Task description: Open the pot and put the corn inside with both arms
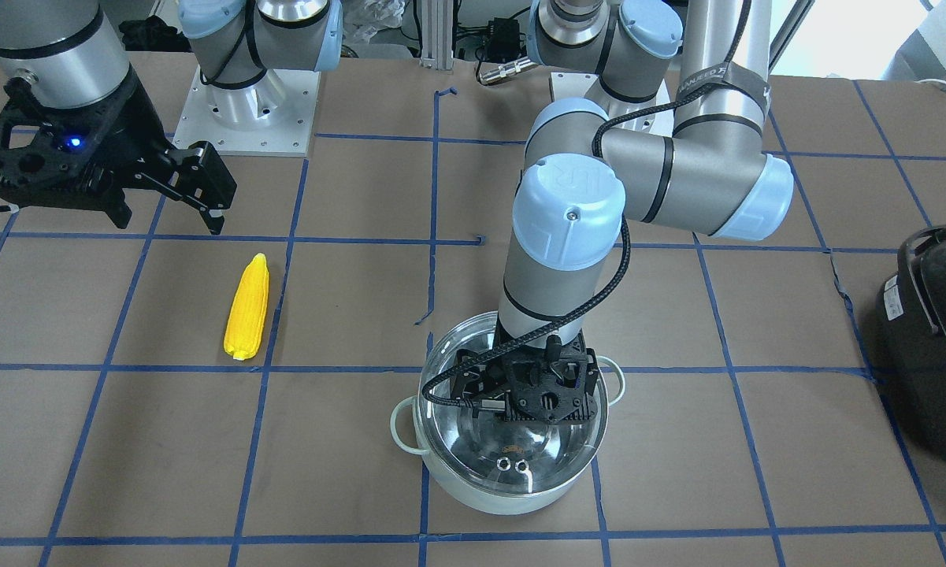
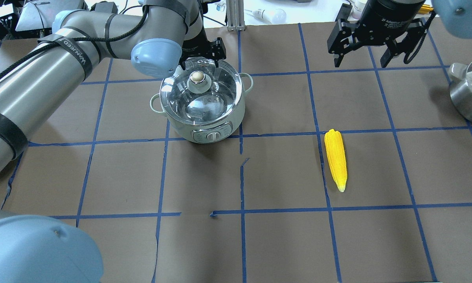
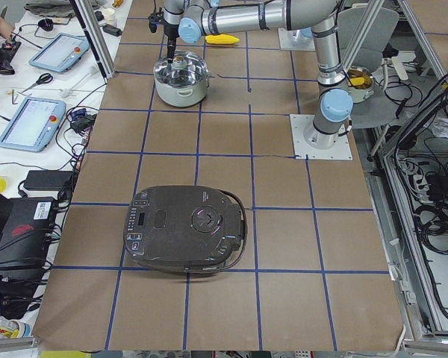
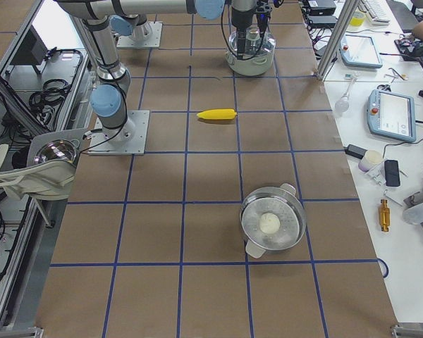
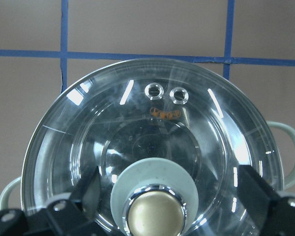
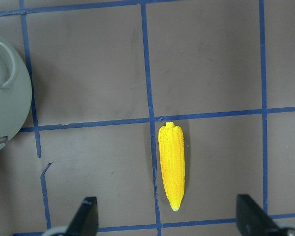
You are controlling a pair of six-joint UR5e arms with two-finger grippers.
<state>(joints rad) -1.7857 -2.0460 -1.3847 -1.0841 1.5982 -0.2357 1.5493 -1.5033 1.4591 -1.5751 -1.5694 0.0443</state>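
While the glass lid (image 2: 210, 104) sits on the pot (image 2: 179, 129), the left gripper (image 5: 168, 182) hangs right over it. Its fingers (image 5: 86, 196) are spread apart on either side of the knob (image 5: 155, 214), and as far as I can make out they are not touching it. The pot stands upright on the robot's left half of the desk (image 2: 283, 236).

That lid looks to me like the delicate piece: glass, smooth, likely slippery at the rim and not something to drop. The knob is the one sensible place to pinch it, and being polished metal it probably wants a firm, centred squeeze and a straight lift.

The corn (image 2: 335, 159) lies flat on the robot's right half, well apart from the pot and just beside a blue tape line (image 2: 318, 118). Its long axis runs roughly toward and away from the robot, the tapered tip pointing back at the robot and the blunt end pointing away. It seems a light, stiff toy; the ribbed kernels should give grip, though a round cob may roll.

The right gripper (image 2: 361, 59) hovers high above the desk, fingers wide apart and empty. Their closing line crosses the cob's length, so I'd take it across the thick middle.
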